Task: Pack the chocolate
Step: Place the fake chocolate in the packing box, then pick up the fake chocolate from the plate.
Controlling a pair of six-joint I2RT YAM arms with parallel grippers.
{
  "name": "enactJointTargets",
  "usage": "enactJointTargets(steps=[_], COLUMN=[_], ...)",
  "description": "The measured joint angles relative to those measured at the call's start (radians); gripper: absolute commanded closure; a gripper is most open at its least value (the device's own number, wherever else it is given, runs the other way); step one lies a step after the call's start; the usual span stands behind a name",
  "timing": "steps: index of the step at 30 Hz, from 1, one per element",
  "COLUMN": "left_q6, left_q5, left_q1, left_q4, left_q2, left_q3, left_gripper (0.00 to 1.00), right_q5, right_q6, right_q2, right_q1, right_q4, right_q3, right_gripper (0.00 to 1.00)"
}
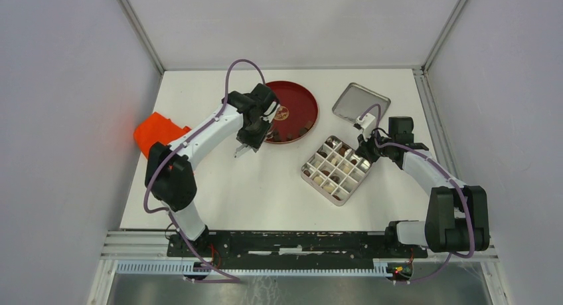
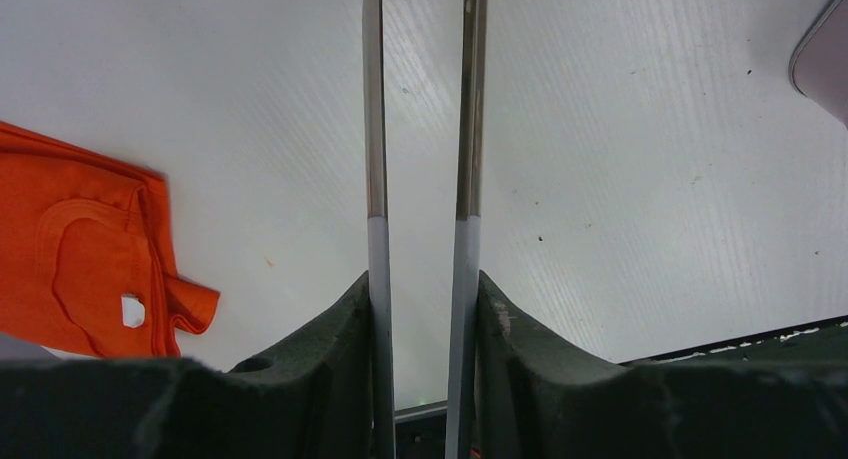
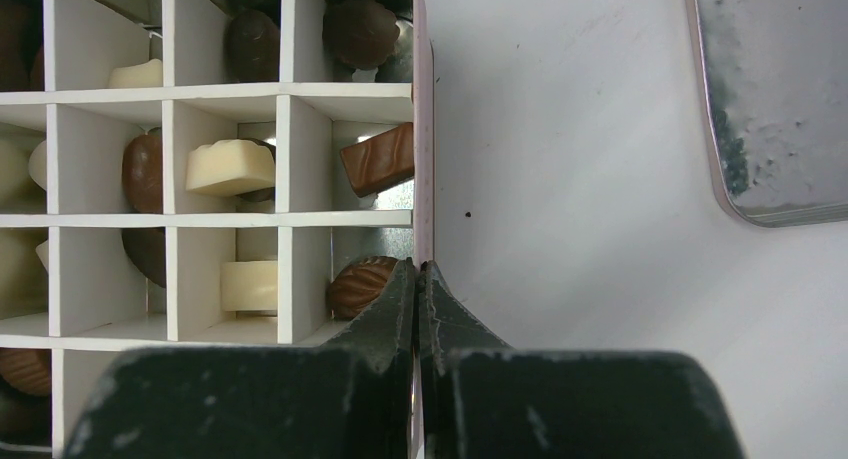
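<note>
- A crumpled orange cloth (image 1: 159, 133) lies at the far left of the white tabletop (image 1: 265, 189), against the side wall.
- The left end effector (image 2: 425, 284) hangs over bare tabletop, between the cloth and the plate. Its fingers are closed part way on metal tweezers (image 2: 374, 129). The two tweezer arms run straight out from the fingers with a gap between them. Their tips are cut off in the wrist view, and the overhead view is too small to show whether they hold anything.
- A round red plate (image 1: 295, 96) sits just right of that arm, toward the back. Some chocolate (image 1: 282, 112) lies on it in small brown pieces.
- Right of centre is a square box (image 1: 309, 167), turned at an angle and split by white dividers into small cells. More chocolate sits in these cells: dark, lighter brown and cream-white pieces, with one brown bar tilted against a divider.
- The right end effector (image 3: 420, 269) is fully closed at the box's right wall, which appears pinched between its fingertips.
- A grey metal lid (image 1: 360, 104) lies flat behind the box, near it but apart.
</note>
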Motion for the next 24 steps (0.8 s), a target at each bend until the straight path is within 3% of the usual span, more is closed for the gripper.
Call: enactJointTargets(steps=[16,18,22,24], left_q6=[0.000,0.000,0.000,0.000], left_q5=[-0.001,-0.001,-0.006,-0.011], left_q1=[0.000,0.000,0.000,0.000], left_q4=[-0.003,-0.004,-0.007,-0.007], left_q2=[0.037,0.045,0.052,0.052], left_q3=[-0.001,-0.001,0.000,0.002], left_gripper=[0.63,0.70,0.97,0.98], right_q5=[0.000,0.000,0.000,0.000], right_q6=[0.000,0.000,0.000,-0.001], right_q2=[0.000,0.000,0.000,0.000], right_q1=[0.000,0.000,0.000,0.000], right_q4=[0.000,0.000,0.000,0.000], right_q3=[0.000,0.000,0.000,0.000], right_gripper=[1.00,1.00,1.00,1.00])
